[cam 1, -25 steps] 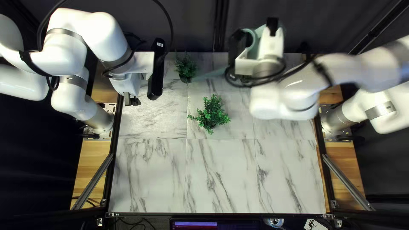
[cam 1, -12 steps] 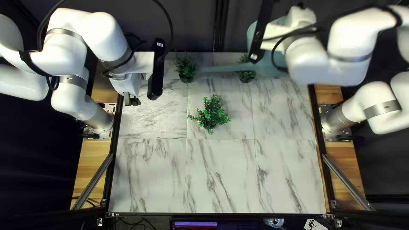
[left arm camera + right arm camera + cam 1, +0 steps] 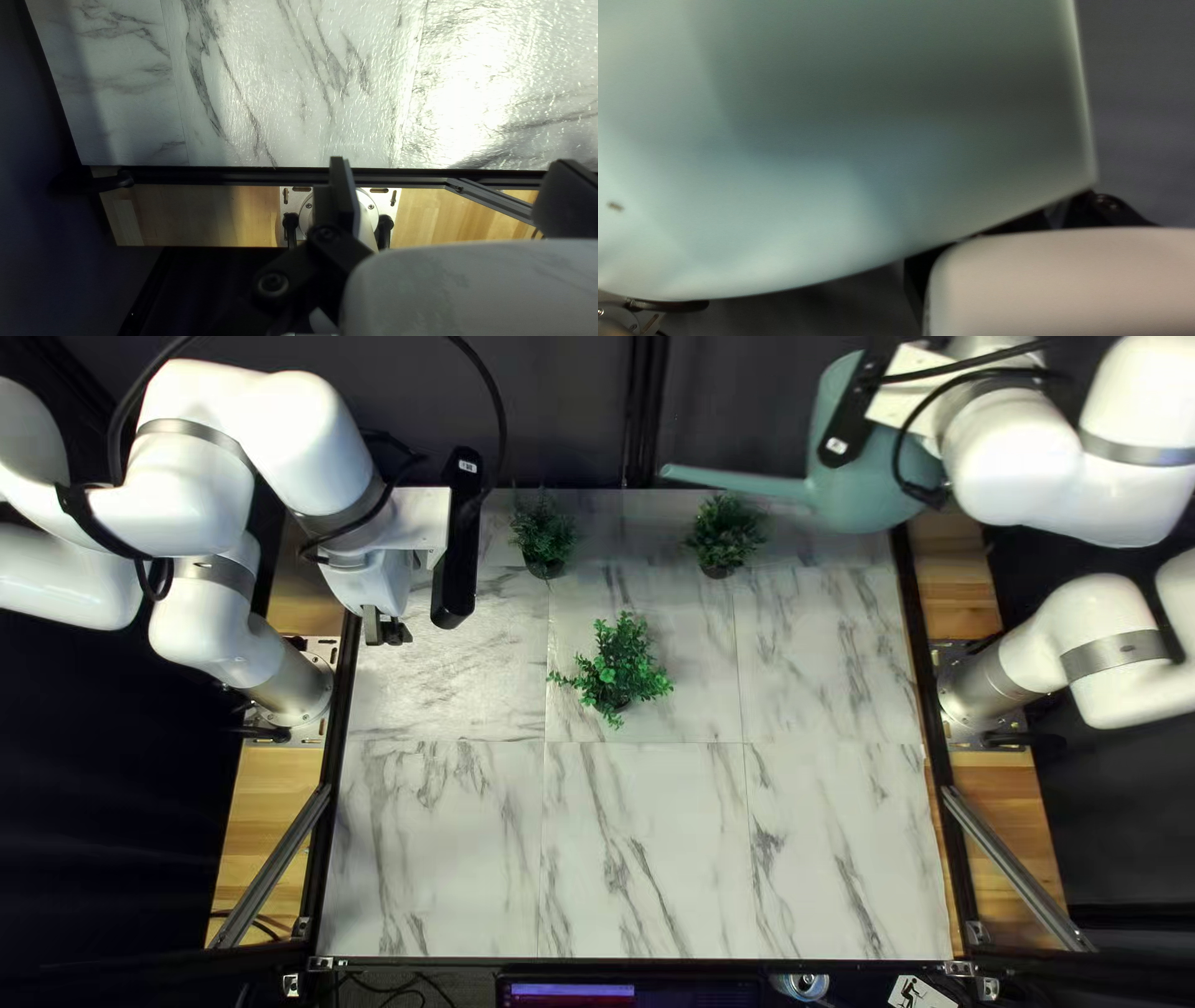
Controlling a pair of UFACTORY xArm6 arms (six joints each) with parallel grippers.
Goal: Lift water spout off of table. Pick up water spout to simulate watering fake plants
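Can see, at the left of the top left view, the left end effector [image 3: 385, 627] hanging above the table's [image 3: 647, 859] left edge, spread wide, with fingers well apart. Going right from it, find the left plant [image 3: 543, 533], then the middle plant [image 3: 613, 666], nearer the front, then the right plant [image 3: 726, 533]. Just past that last one, meet the spout [image 3: 735, 482], pointing left, away from the right end effector [image 3: 915, 386], with its tip angled slightly toward the far edge. Follow the long axis back, nearly sideways, to the watering can's [image 3: 853, 485] body, raised off the table, beneath and beside the right end effector. In the right wrist view, see the same pale green wall looming large ahead of it. Cannot tell how far open it is, or exactly what it touches, with the can in the way.
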